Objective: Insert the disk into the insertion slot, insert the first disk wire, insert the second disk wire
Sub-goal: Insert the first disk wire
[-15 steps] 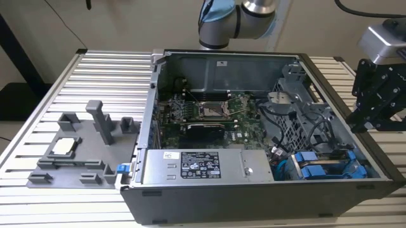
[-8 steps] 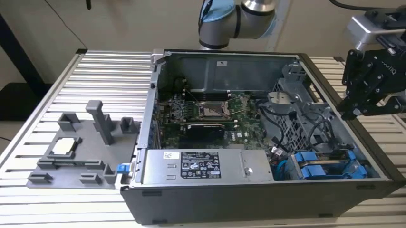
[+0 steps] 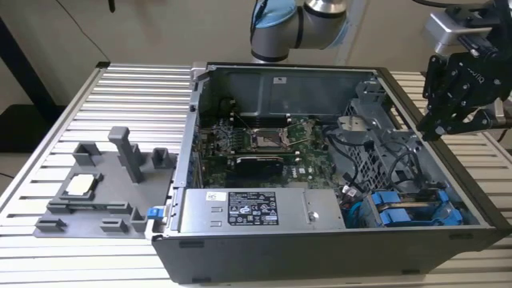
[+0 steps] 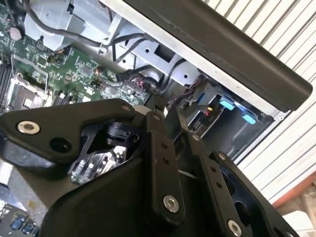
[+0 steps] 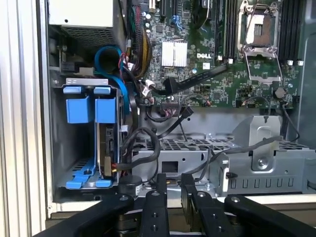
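First wrist view tells it best: the disk (image 5: 104, 148) already sits in the insertion slot (image 5: 86, 82), right beside a 2nd blue-fronted unit (image 5: 77, 108). In the exterior view that cage is at 5 o'clock inside the case (image 3: 320, 261), and the tool (image 3: 437, 128) hangs at 2 o'clock over the side wall. My worry is the loose black cables (image 5: 143, 140) crowding the cage. Going down there could snag 1 or clip the wall. Tool's open just a sliver, holding and touching nothing.
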Robot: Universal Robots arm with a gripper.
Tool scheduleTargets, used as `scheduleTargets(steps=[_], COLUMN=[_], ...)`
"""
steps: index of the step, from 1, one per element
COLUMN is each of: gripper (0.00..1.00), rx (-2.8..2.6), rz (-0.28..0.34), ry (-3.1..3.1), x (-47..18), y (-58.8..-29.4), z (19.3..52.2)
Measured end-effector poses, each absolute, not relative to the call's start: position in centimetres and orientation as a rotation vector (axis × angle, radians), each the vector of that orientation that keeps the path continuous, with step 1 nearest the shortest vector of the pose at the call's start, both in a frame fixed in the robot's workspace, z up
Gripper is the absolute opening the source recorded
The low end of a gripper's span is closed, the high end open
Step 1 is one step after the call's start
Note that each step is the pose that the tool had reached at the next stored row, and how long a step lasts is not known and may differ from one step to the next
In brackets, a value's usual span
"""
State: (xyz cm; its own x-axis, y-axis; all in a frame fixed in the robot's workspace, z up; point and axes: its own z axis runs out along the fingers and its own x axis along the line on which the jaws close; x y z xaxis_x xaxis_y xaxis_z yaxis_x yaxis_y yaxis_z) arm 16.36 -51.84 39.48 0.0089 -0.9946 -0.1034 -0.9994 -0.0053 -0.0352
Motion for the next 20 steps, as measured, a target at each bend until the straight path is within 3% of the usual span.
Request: scheduleTargets(steps=[20], gripper=[0.27], rx=[-2.159], rz=[0.044], ry=[2.139], x=[9.1], y=[-51.6], z=[38.8])
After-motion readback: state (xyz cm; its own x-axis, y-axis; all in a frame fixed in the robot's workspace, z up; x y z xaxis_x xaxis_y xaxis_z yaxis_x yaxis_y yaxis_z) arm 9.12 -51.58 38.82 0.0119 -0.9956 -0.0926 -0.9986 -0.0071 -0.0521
